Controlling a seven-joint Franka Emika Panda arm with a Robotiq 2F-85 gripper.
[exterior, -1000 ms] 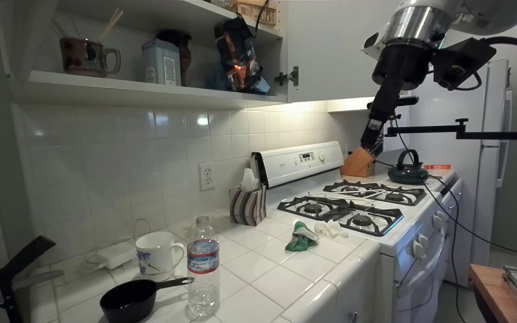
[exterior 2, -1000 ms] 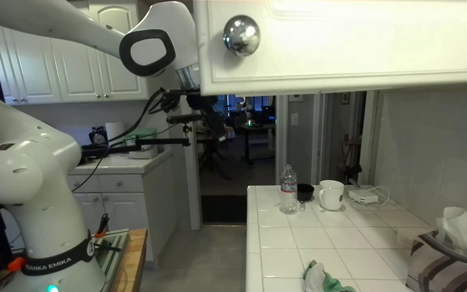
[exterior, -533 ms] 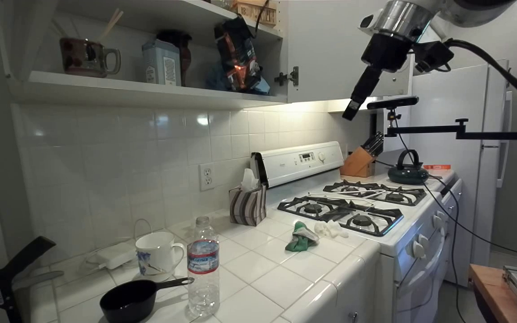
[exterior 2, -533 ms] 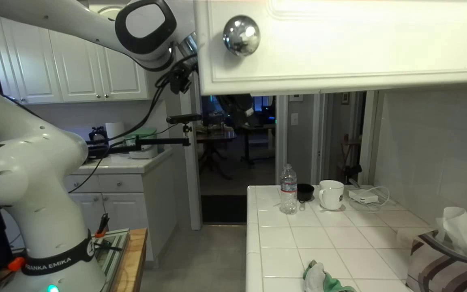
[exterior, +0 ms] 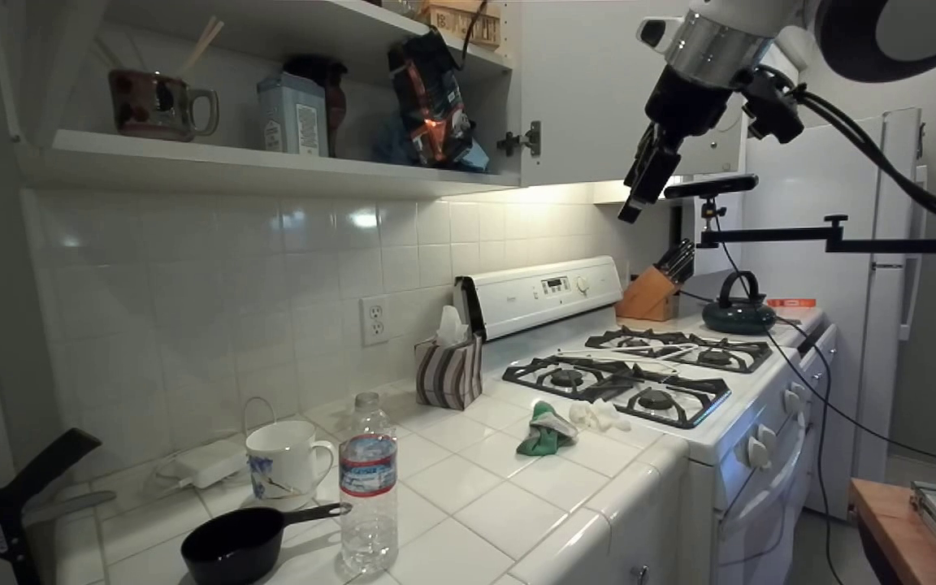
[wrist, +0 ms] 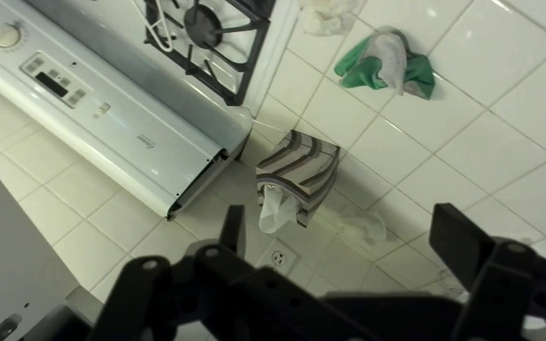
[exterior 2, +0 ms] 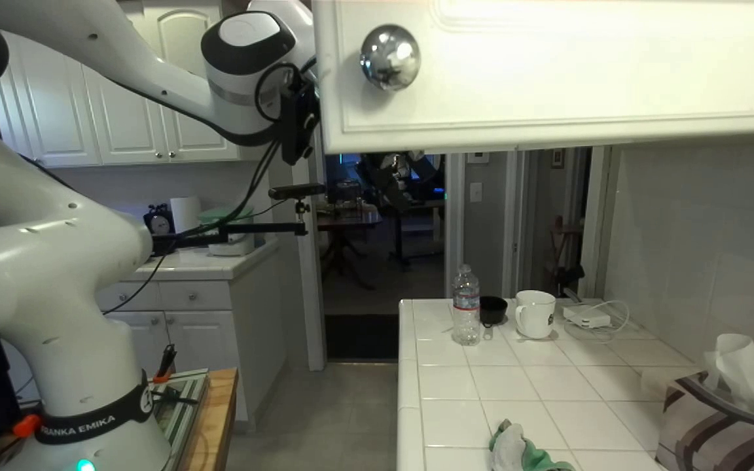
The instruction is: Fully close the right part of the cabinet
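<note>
The white cabinet [exterior: 297,169] shows its open shelves with a mug, a tin and a dark bag. Its right part, a tall white door, stands swung wide open. Its inner face [exterior: 590,97] shows in an exterior view, its outer face with a round chrome knob [exterior 2: 580,72] in an exterior view, and its hinge side at the lower left of the wrist view [wrist: 12,246]. My gripper [exterior: 633,210] points down on the door's inner side, fingertips around its lower edge level. It is partly hidden behind the door in an exterior view [exterior 2: 393,180]. In the wrist view the fingers [wrist: 337,232] are apart and empty.
A camera [exterior: 712,186] on a black bar stands close beside the gripper. Below are the stove [exterior: 614,366], a striped tissue box [exterior: 449,372], a green cloth [exterior: 548,431], a bottle [exterior: 368,487], a white mug [exterior: 281,463] and a black pan [exterior: 232,544].
My gripper has risen from near the knife block and moved towards the door's inner side, then turned about its own axis. The door has not moved.
</note>
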